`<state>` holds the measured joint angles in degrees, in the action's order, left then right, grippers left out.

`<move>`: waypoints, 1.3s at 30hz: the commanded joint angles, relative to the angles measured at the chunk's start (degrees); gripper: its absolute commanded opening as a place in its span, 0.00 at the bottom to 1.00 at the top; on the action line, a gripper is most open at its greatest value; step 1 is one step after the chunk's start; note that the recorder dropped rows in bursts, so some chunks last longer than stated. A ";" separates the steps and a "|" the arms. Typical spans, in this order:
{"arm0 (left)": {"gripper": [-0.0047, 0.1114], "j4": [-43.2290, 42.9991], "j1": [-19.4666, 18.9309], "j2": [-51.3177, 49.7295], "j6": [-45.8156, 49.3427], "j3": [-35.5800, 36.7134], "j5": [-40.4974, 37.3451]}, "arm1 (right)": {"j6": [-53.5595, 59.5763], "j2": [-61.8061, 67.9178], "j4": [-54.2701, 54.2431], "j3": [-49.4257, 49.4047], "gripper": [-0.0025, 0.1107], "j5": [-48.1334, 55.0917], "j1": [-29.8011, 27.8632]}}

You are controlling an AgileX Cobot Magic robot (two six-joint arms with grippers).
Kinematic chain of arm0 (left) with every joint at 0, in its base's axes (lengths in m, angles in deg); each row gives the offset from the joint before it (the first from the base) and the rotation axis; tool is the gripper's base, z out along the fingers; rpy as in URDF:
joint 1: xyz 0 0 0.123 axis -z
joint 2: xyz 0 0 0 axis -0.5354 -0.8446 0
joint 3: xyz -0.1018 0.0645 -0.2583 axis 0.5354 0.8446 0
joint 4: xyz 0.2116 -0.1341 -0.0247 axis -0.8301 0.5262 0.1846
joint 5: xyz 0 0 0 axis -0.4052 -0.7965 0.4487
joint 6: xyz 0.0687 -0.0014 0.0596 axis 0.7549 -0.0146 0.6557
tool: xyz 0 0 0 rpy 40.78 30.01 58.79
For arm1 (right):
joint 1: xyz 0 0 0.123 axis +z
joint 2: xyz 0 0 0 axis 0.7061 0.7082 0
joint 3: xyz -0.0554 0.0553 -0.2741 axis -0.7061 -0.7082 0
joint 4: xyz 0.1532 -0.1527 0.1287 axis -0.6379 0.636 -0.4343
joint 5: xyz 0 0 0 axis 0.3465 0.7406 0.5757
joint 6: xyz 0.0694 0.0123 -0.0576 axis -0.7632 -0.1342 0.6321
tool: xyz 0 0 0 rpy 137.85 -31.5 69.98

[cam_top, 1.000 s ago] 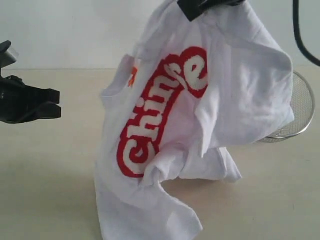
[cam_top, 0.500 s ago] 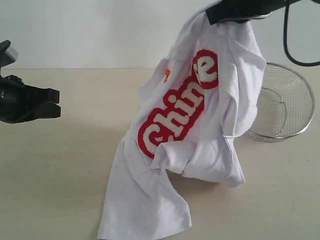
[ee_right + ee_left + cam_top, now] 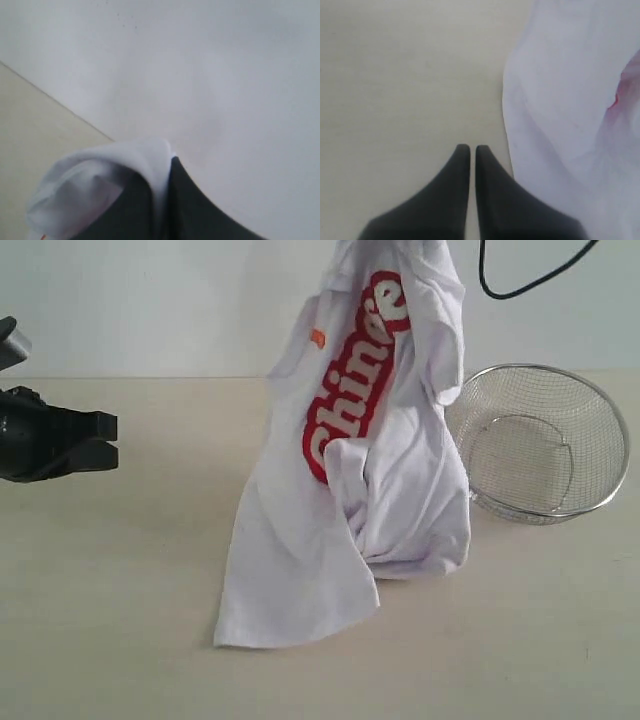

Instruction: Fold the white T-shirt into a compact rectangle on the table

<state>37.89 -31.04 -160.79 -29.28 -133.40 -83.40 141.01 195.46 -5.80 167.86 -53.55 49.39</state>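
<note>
Nearest us lies the broad pale beige matte tabletop [image 3: 110, 640], bare and open along its whole front edge. Mid-table, the soft white cotton T-shirt with red-outlined lettering [image 3: 350, 500] hangs from above, and its lower hem rests crumpled on the surface. To its left, well apart across open table, our black left gripper [image 3: 108, 440] hovers empty with jaws pressed together. On the right, the rim of a round silver wire-mesh basket [image 3: 545, 445] meets the cloth's edge; we cannot tell whether they touch. Highest up, our right gripper [image 3: 167, 167] pinches a shirt fold before the grey-white wall [image 3: 150, 300].
</note>
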 commanded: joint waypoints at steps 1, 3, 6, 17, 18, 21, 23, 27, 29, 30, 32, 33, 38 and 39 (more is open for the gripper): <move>0.08 1.51 0.03 0.54 0.93 -0.24 1.00 | -3.61 7.68 -0.75 10.33 0.02 0.57 -1.71; 0.08 1.51 0.03 0.54 0.86 -0.34 1.73 | -6.34 10.73 -0.75 13.72 0.02 2.36 -2.17; 0.08 1.51 0.03 0.54 1.65 -0.34 1.75 | -7.03 14.03 -0.75 16.69 0.03 3.33 -2.14; 0.08 15.14 5.94 0.00 19.95 -0.43 -0.78 | -17.25 13.69 4.76 17.34 0.75 7.94 -1.90; 0.08 17.02 7.27 -0.65 21.86 -0.68 -0.32 | -18.89 13.43 6.67 17.34 0.71 9.24 -1.90; 0.08 20.71 10.72 -4.85 23.52 -2.72 2.24 | -21.68 11.39 12.85 17.34 0.58 13.07 -1.90; 0.08 21.03 12.17 -8.66 24.08 -4.93 1.95 | -22.98 9.99 15.18 17.34 0.49 15.33 -2.02; 0.08 21.03 15.28 -16.58 24.08 -10.13 1.64 | -27.66 7.00 19.11 17.34 0.20 22.42 -2.25; 0.08 20.92 16.44 -19.86 24.08 -12.38 1.64 | -27.79 6.20 19.83 17.34 0.02 26.70 -2.25; 0.08 20.92 16.85 -21.56 24.08 -13.45 1.46 | -27.80 5.83 19.83 17.34 0.02 29.19 -2.25; 0.08 20.92 17.37 -24.47 24.08 -14.96 -0.65 | -27.51 5.78 19.83 17.34 0.02 33.87 -2.25; 0.08 20.92 17.37 -25.66 24.08 -15.42 -2.55 | -27.05 5.78 19.83 17.34 0.02 35.54 -2.25; 0.08 20.92 17.37 -28.61 24.08 -15.58 -0.03 | -24.96 5.78 19.63 17.34 0.02 40.80 -2.15; 0.08 20.92 17.37 -28.91 24.08 -15.68 1.47 | -24.96 5.78 19.48 17.34 0.02 40.80 -2.15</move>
<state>58.44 -13.97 -188.99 -5.43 -148.40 -84.91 115.43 201.81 13.86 184.97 -14.25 47.52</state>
